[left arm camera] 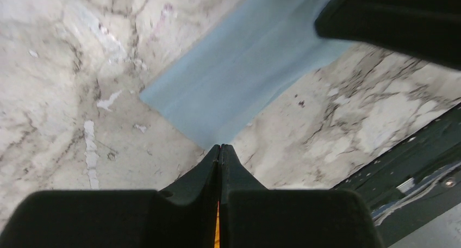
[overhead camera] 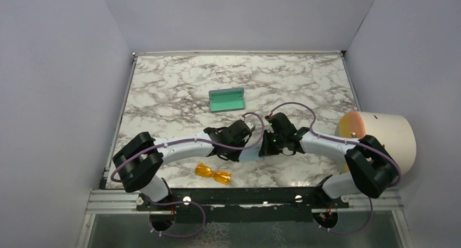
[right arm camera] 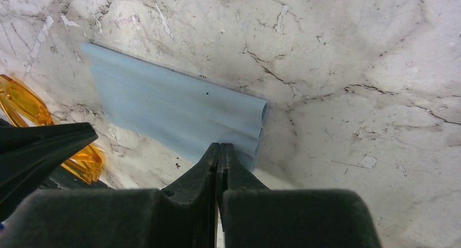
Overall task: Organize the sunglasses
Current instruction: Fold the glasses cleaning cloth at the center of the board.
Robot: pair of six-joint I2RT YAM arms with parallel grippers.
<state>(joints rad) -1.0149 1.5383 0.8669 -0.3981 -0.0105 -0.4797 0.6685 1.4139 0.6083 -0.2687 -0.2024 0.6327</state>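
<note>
At the near edge of the table (overhead camera: 163, 85), a bit left of centre, the orange sunglasses (overhead camera: 213, 173) are lying folded on the marble, nothing touching them. Just past them, going toward the middle, there's the light blue cloth (right arm camera: 174, 109), and both arms are bent in over it from either side. The left hand (left arm camera: 220, 150) has its jaws pressed flat together, tips right at a corner of the cloth. The right hand (right arm camera: 220, 148) is the same deal, squeezed tight, tips against the cloth's edge where it's doubled over into folds. Honestly can't tell if either one has fabric pinched in there. Further back, around the middle of the table, the case (overhead camera: 226, 100) lies open with its teal inside up, well apart from everything else.
</note>
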